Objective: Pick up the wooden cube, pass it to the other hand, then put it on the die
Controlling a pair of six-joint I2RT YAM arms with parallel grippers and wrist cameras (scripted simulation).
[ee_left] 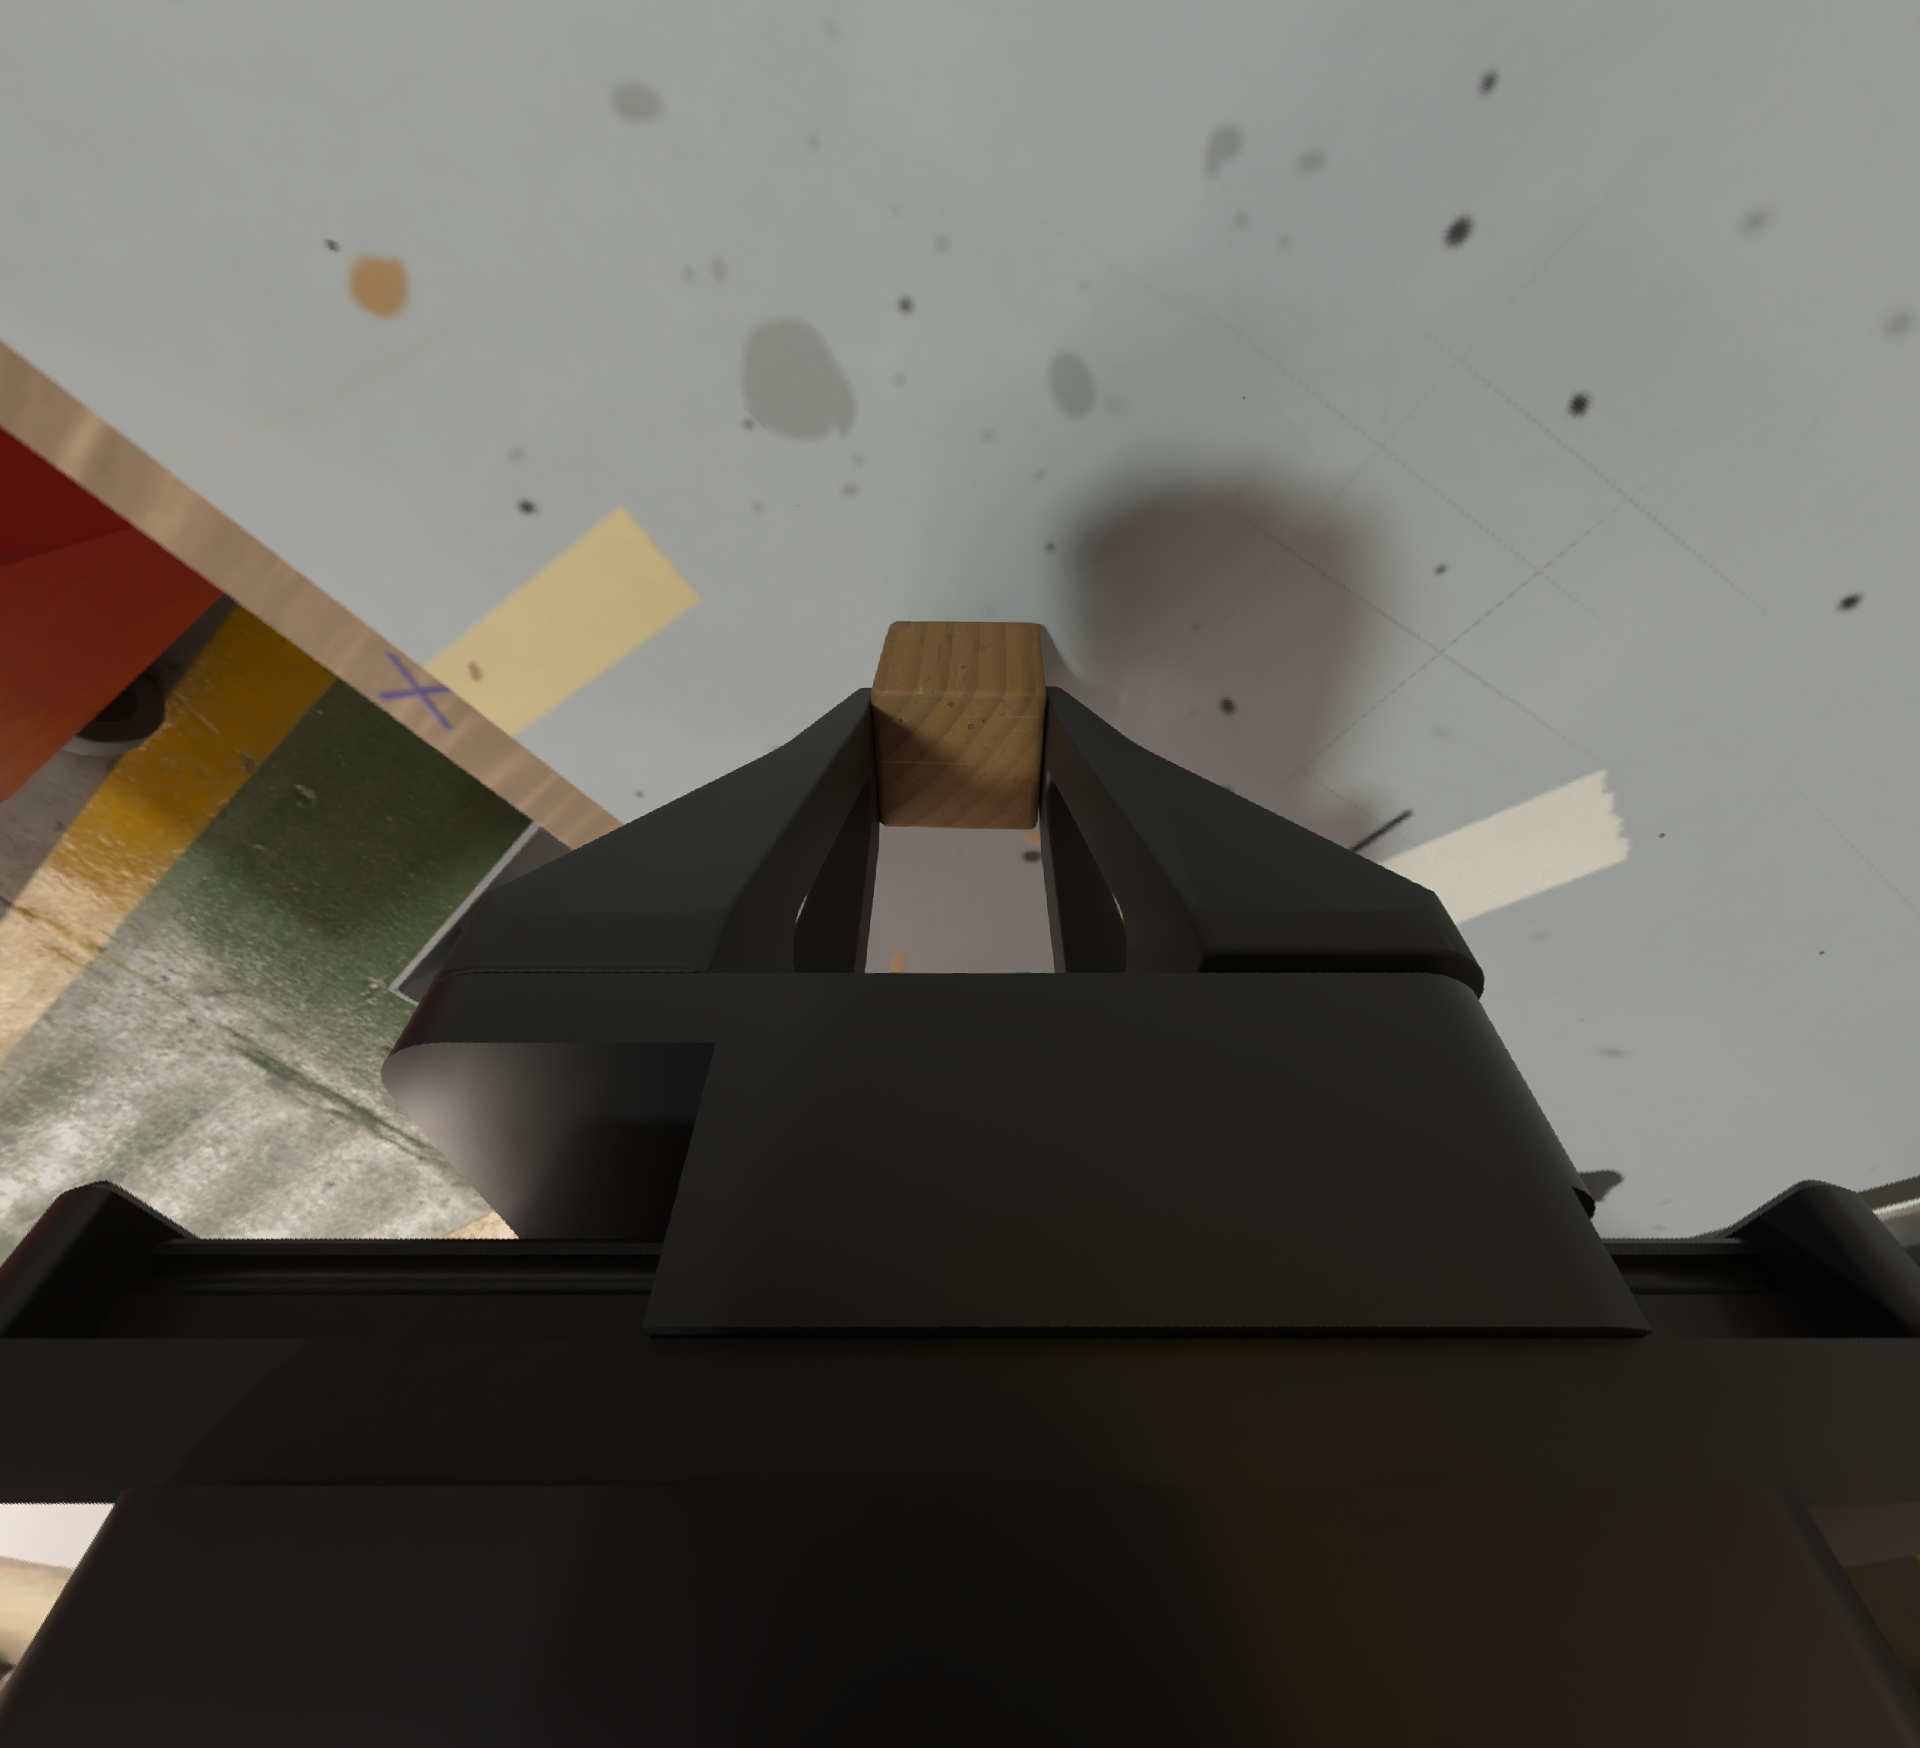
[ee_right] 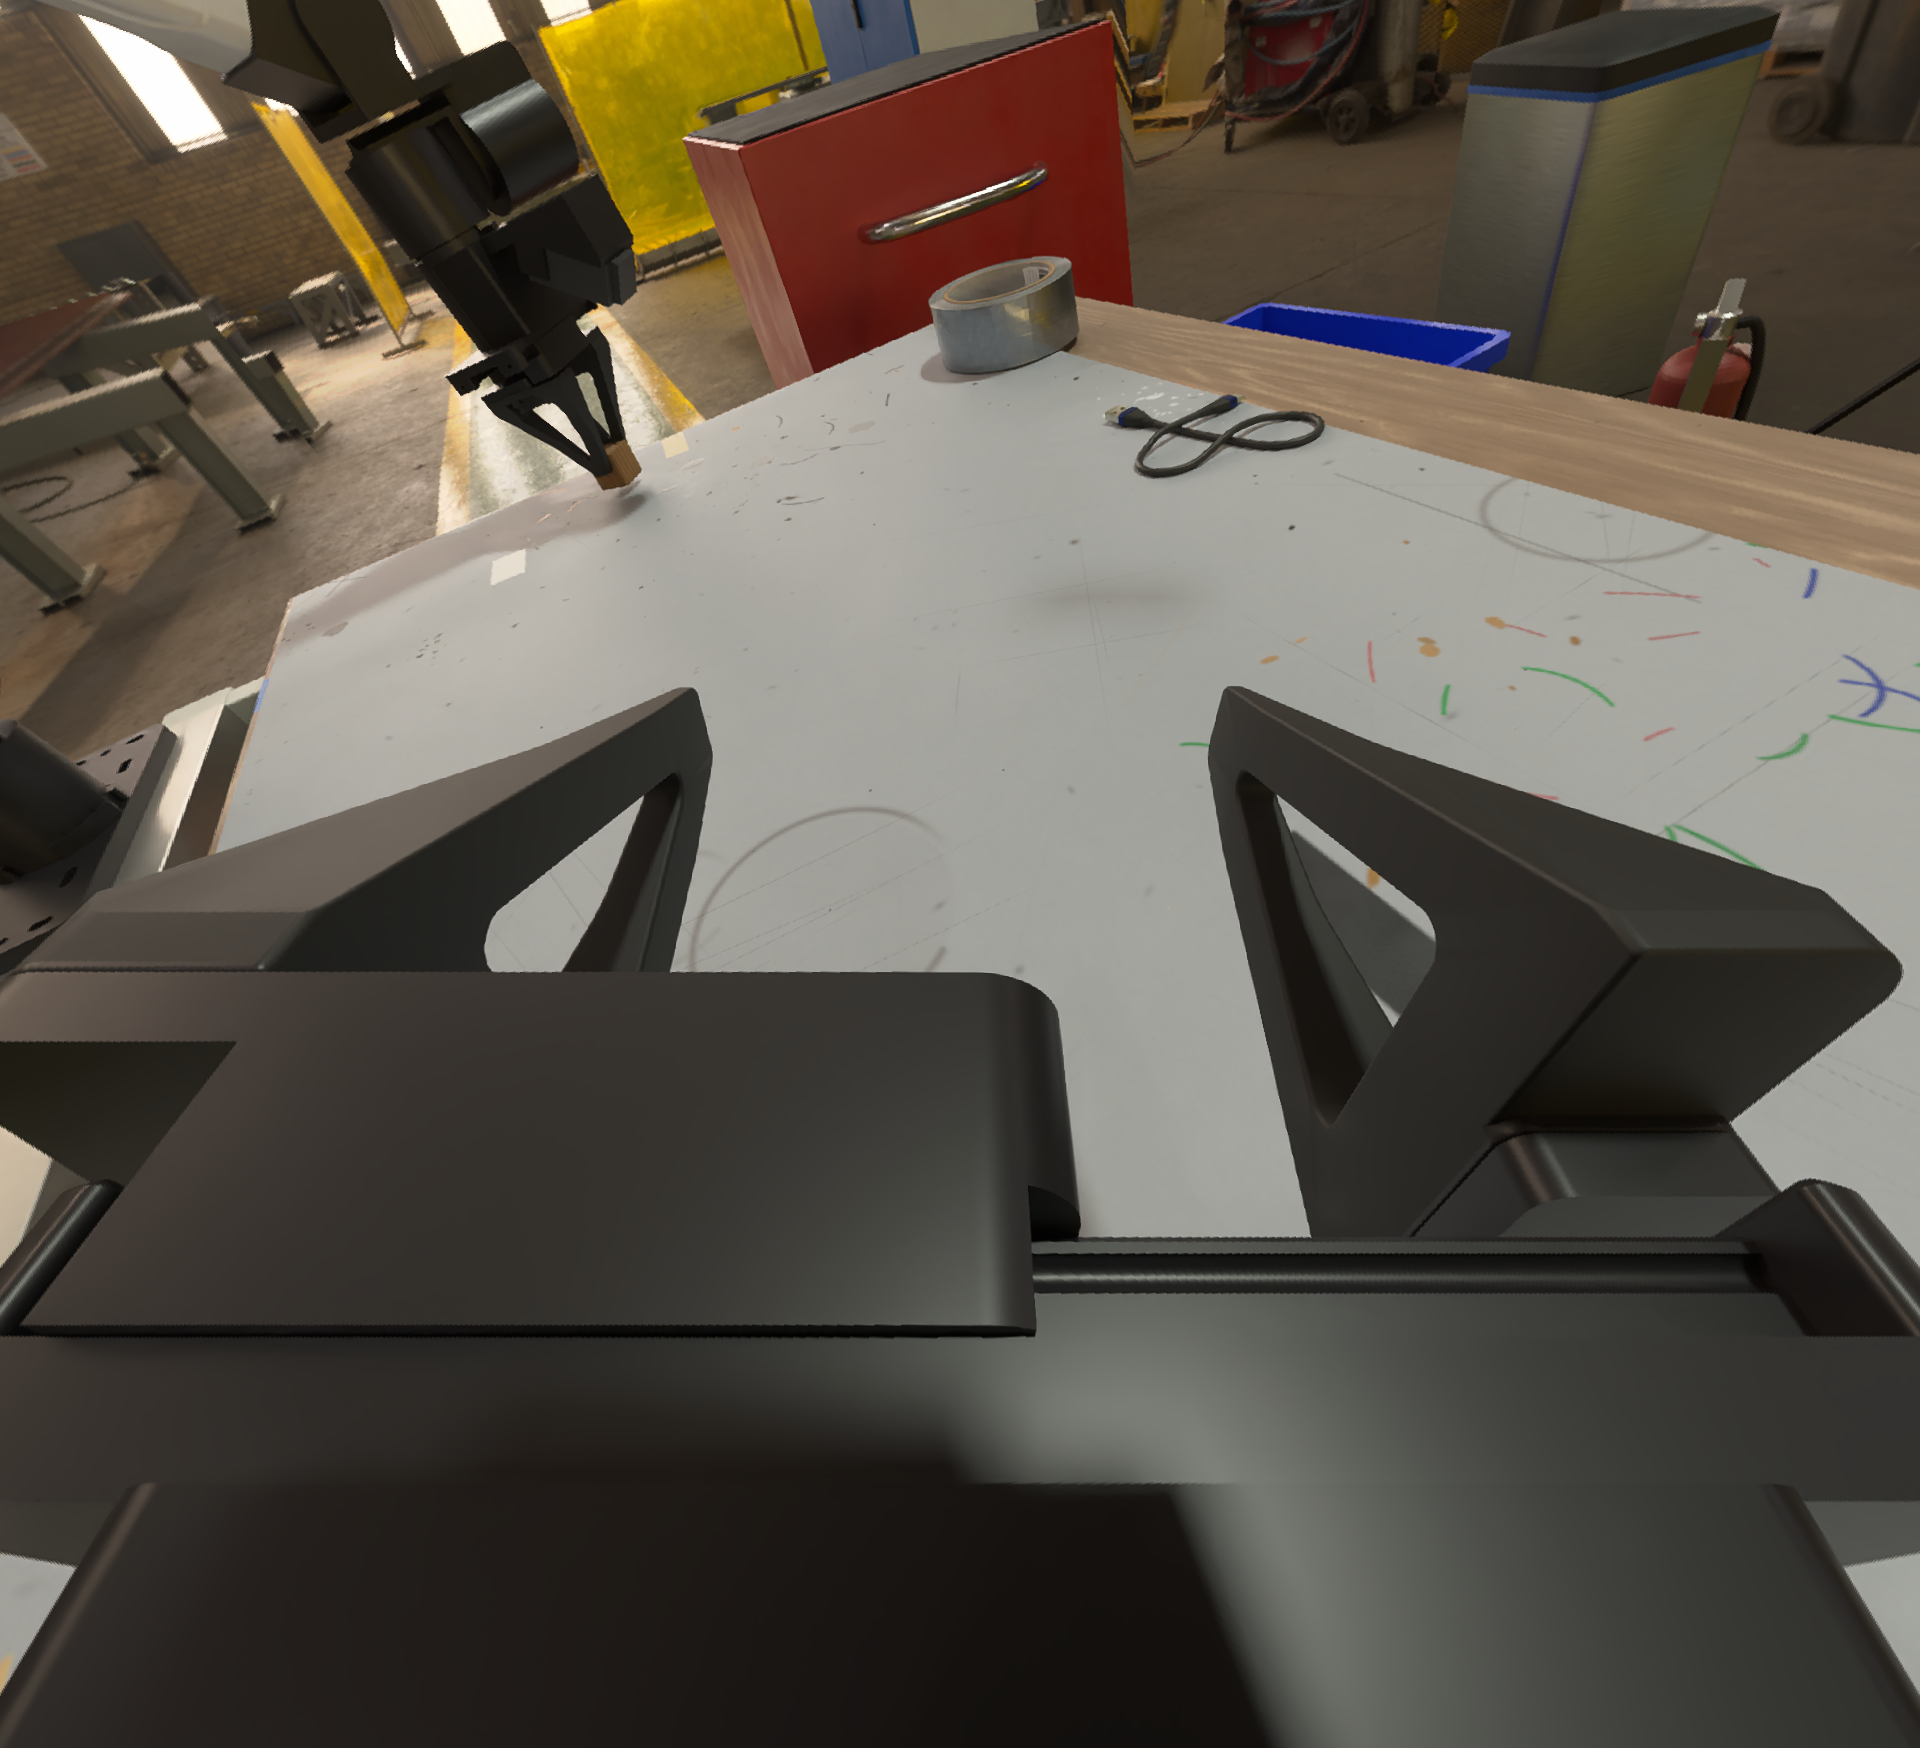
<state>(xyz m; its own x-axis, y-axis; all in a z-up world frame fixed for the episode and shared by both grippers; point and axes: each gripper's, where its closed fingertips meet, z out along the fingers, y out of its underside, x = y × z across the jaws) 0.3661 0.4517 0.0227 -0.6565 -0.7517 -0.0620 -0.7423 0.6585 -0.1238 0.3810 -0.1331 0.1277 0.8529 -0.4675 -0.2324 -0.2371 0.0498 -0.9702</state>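
The counter (ee_right: 935, 618) under me is pale grey and badly marked — dark specks, faint pencil circles, coloured pen strokes toward my right, strips of pale tape (ee_left: 566, 618) near my left side. A bare wooden band runs along its far edge. Around it lies a workshop hall: brick wall, yellow screens, a red cabinet (ee_right: 935, 181) just beyond the counter, a grey steel bin (ee_right: 1600, 192), a fire extinguisher (ee_right: 1704, 348).

My left gripper (ee_left: 958, 742) has its fingers (ee_left: 847, 825) clamped on the wooden cube (ee_left: 958, 724), one on each side, down close to the counter near its left edge; whether the cube touches the surface I cannot tell. My right gripper (ee_right: 961, 732) hangs spread wide over the counter's middle, grasping nothing.

The die is not visible in either view. A blue bin (ee_right: 1371, 332) sits behind the far edge (mostly cut off, contents hidden). A roll of grey tape (ee_right: 1003, 311) and a looped black cable (ee_right: 1216, 431) lie near the far edge.
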